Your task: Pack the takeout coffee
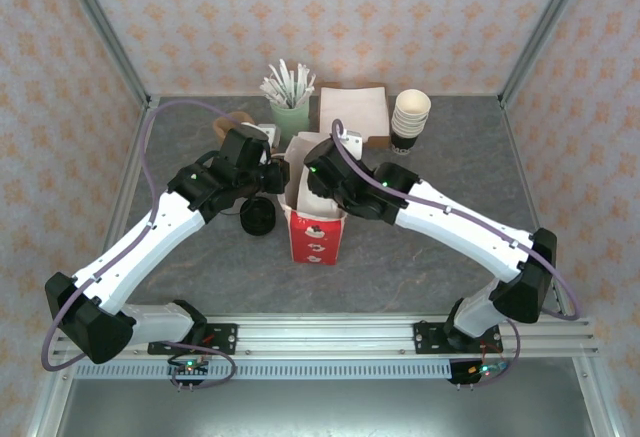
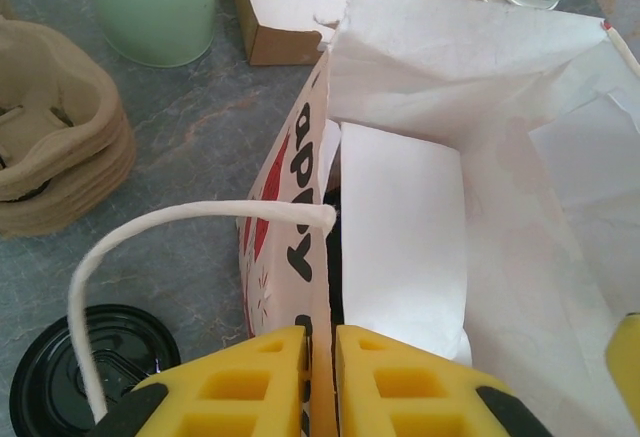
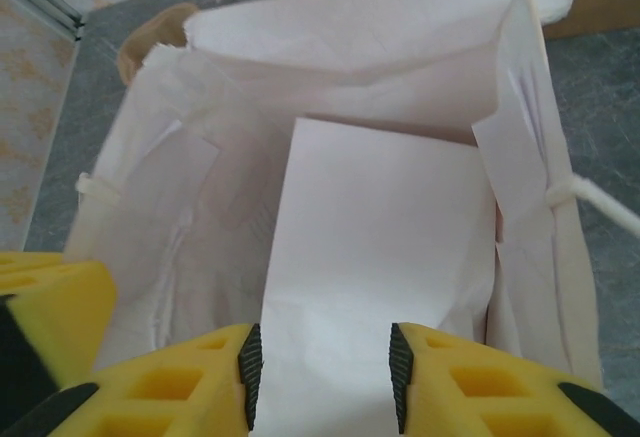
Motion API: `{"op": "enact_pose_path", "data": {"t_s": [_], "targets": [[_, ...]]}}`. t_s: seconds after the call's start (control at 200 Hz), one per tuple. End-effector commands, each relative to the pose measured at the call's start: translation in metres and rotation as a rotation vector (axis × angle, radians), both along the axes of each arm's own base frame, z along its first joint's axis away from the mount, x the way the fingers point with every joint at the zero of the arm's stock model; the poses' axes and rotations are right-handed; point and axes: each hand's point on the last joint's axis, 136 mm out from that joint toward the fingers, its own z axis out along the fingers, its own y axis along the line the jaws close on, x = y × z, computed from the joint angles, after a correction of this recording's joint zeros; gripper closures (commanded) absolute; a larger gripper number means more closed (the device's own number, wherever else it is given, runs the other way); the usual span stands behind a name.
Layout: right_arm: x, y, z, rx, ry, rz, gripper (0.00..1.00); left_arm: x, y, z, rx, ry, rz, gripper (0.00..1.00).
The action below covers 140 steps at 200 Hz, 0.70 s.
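A red and white paper bag (image 1: 318,237) stands open in the middle of the table. My left gripper (image 1: 275,179) is slightly open around its left rim; the printed wall (image 2: 290,207) runs between the yellow fingers (image 2: 250,377). My right gripper (image 1: 305,192) hangs over the bag's mouth, open (image 3: 325,357), its jaws apart above a white folded paper (image 3: 380,227) that lies inside the bag (image 3: 200,207). The same paper (image 2: 400,227) shows in the left wrist view. The takeout coffee is hidden.
Black lids (image 1: 257,217) lie left of the bag. At the back stand a pale green cup of white sticks (image 1: 290,115), a white box (image 1: 352,112) and stacked paper cups (image 1: 409,117). Cardboard cup carriers (image 2: 50,147) sit at back left. The bag's string handle (image 2: 150,227) loops outward.
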Motion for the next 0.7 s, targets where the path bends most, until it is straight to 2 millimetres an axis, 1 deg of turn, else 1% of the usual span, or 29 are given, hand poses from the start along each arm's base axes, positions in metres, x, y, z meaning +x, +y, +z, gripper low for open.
{"op": "enact_pose_path", "data": {"t_s": [0.0,0.075,0.135,0.255,0.33,0.405,0.47,0.54,0.556,0.571,0.581,0.591,0.596,0.616,0.646,0.651,0.676,0.681,0.686,0.696], "targets": [[0.004,0.002,0.033,0.024,-0.088,0.025,0.59,-0.001,0.002,0.011,-0.015,-0.026,-0.004,0.71],[0.005,0.003,0.046,0.034,-0.123,0.043,0.57,0.0,0.003,0.019,-0.022,-0.044,-0.003,0.57],[0.007,0.004,0.06,0.045,-0.144,0.069,0.54,0.0,0.003,0.029,-0.027,-0.065,-0.003,0.49],[0.015,-0.007,0.092,0.04,-0.204,0.065,0.51,0.003,0.006,0.054,-0.027,-0.125,-0.001,0.39],[0.02,-0.021,0.111,0.051,-0.244,0.047,0.5,0.006,0.012,0.073,-0.003,-0.172,0.016,0.33],[0.025,-0.041,0.13,0.054,-0.29,0.013,0.48,0.007,0.029,0.096,0.054,-0.23,0.065,0.28],[0.027,-0.065,0.144,0.031,-0.34,-0.038,0.46,0.006,0.043,0.115,0.092,-0.287,0.1,0.24],[0.029,-0.092,0.153,-0.007,-0.385,-0.101,0.42,0.005,0.061,0.133,0.115,-0.345,0.147,0.2],[0.03,-0.101,0.154,-0.016,-0.394,-0.123,0.42,0.004,0.064,0.136,0.119,-0.357,0.158,0.19],[0.029,-0.104,0.155,-0.019,-0.398,-0.131,0.41,0.004,0.069,0.139,0.124,-0.37,0.171,0.18],[0.031,-0.112,0.156,-0.027,-0.405,-0.15,0.41,0.004,0.072,0.141,0.128,-0.378,0.184,0.16],[0.03,-0.113,0.156,-0.028,-0.406,-0.154,0.41,0.004,0.075,0.143,0.133,-0.387,0.192,0.15],[0.031,-0.118,0.155,-0.034,-0.408,-0.166,0.41,0.004,0.077,0.143,0.135,-0.39,0.199,0.14],[0.031,-0.126,0.156,-0.039,-0.414,-0.184,0.4,0.003,0.083,0.147,0.144,-0.406,0.22,0.11],[0.032,-0.139,0.154,-0.057,-0.42,-0.219,0.39,0.003,0.092,0.151,0.156,-0.431,0.257,0.07],[0.032,-0.144,0.154,-0.061,-0.423,-0.231,0.39,0.003,0.094,0.152,0.158,-0.435,0.263,0.07],[0.033,-0.153,0.152,-0.071,-0.425,-0.254,0.37,0.002,0.102,0.154,0.175,-0.452,0.291,0.04],[0.033,-0.158,0.152,-0.074,-0.428,-0.268,0.36,0.003,0.104,0.154,0.18,-0.455,0.298,0.03],[0.033,-0.158,0.152,-0.074,-0.428,-0.268,0.36,0.002,0.105,0.155,0.183,-0.459,0.302,0.03],[0.033,-0.165,0.149,-0.082,-0.428,-0.287,0.35,0.002,0.108,0.155,0.192,-0.464,0.312,0.02]]}}
